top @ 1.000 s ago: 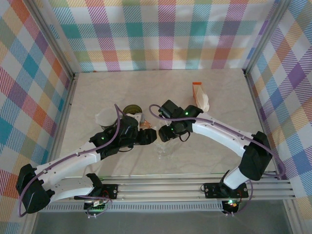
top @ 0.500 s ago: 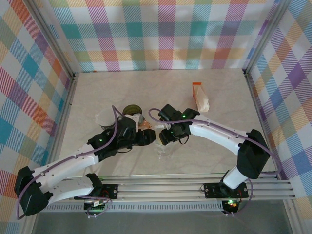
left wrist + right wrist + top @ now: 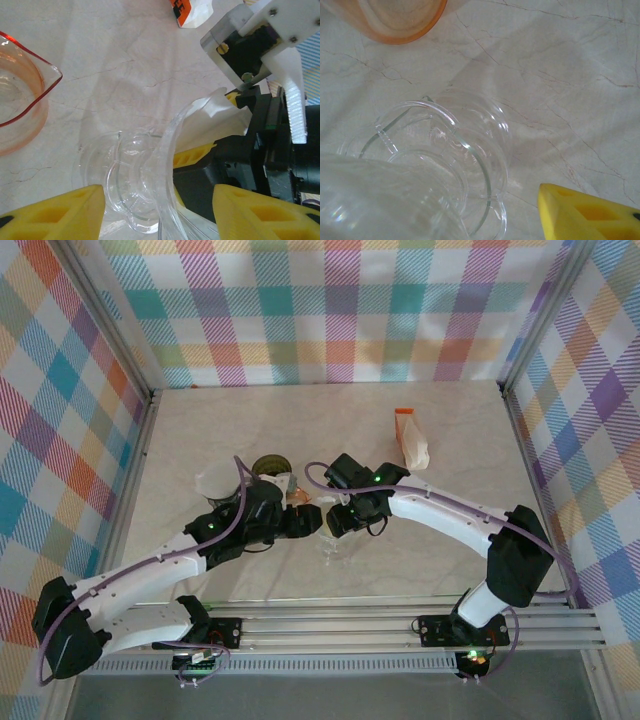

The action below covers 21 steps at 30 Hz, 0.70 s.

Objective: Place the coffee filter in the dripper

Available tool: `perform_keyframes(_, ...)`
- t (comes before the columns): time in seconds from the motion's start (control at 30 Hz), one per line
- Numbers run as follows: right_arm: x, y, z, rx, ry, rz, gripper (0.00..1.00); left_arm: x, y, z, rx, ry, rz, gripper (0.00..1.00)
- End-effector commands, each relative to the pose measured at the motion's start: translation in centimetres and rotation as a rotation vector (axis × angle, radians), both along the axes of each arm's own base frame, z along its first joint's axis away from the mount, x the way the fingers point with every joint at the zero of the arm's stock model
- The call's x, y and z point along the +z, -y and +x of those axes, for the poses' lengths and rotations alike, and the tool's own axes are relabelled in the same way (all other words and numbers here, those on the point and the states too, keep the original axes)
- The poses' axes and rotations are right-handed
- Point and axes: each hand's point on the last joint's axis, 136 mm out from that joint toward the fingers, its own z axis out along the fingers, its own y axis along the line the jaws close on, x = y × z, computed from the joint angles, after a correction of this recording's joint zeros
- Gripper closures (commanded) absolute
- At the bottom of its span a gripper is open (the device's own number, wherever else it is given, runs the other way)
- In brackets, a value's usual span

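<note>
The clear glass dripper (image 3: pixel 331 544) lies tilted between the two arms at the middle of the table. My left gripper (image 3: pixel 307 523) is part open around the dripper (image 3: pixel 127 182), one yellow finger (image 3: pixel 55 215) at its base and the other out past its rim. The white coffee filter (image 3: pixel 215 120) sits at the dripper's mouth, with the yellow fingers of my right gripper (image 3: pixel 212 125) part open at it. The right wrist view looks through the dripper (image 3: pixel 450 150) at the table, with one yellow finger (image 3: pixel 590 215) at the lower right.
An orange-tinted glass jug (image 3: pixel 20 100) stands just left of the dripper. Behind it are a dark round tin (image 3: pixel 270 465) and a white cup (image 3: pixel 213 483). An orange-and-white packet (image 3: pixel 410 438) lies at the back right. Checked walls enclose the table.
The right gripper has shifted a little downward. The left arm has barely moved. Both grips look the same.
</note>
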Motion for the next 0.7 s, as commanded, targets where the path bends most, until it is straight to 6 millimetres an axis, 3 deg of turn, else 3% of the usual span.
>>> perform_keyframes(0.0,-0.5,0.2,-0.2,-0.019,-0.018,0.001,0.39,-0.4,-0.3,0.6,0.029,0.003,0.005,0.45)
perform_keyframes(0.33,-1.2,0.2,-0.3,-0.029,-0.023,-0.001,0.39,-1.1,-0.5,0.2,0.027,-0.019,0.011,0.49)
perform_keyframes(0.67,0.4,0.0,0.2,-0.037,0.018,0.030,0.38,-1.7,-0.3,-0.1,0.016,-0.039,0.012,0.52)
